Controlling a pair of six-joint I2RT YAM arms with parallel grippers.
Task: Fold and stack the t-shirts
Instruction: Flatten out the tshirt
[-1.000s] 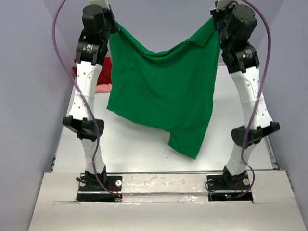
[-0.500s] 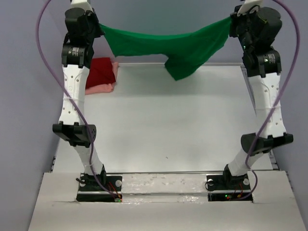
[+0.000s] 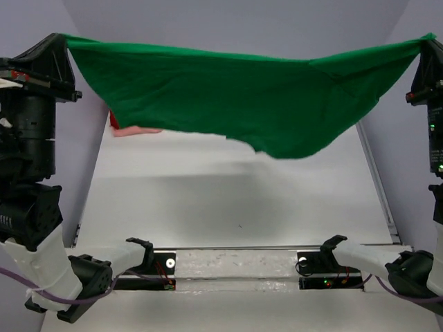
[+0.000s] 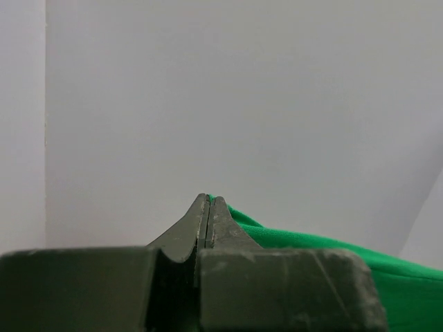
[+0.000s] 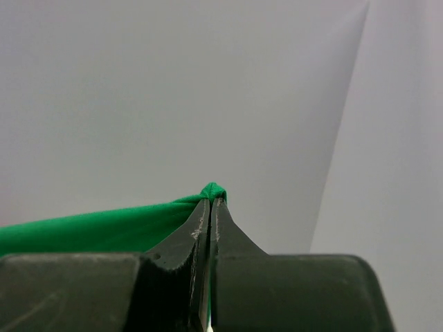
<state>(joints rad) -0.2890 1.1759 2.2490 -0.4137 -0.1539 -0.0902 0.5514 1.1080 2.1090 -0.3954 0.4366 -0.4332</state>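
Note:
The bright green t-shirt (image 3: 235, 97) hangs stretched wide in the air above the table, its lower edge sagging toward the right. My left gripper (image 3: 64, 39) is shut on its upper left corner and my right gripper (image 3: 427, 39) is shut on its upper right corner. In the left wrist view the gripper (image 4: 210, 200) pinches green cloth (image 4: 332, 252) at the tips. The right wrist view shows the gripper (image 5: 212, 198) nipping a small bunch of the green shirt (image 5: 83, 232). Behind the green shirt, slivers of the dark red t-shirt (image 3: 113, 122) and the salmon pink t-shirt (image 3: 135, 131) lie at the table's back left.
The white table (image 3: 228, 200) spreads below the shirt, with grey walls on both sides and behind. Both arm bases (image 3: 235, 266) sit at the near edge. The arms stand high and far apart at the frame's left and right edges.
Both arms have swung outward and up, pulling the green shirt from a bunched drape into a wide taut span. It now hides most of the red and pink shirts.

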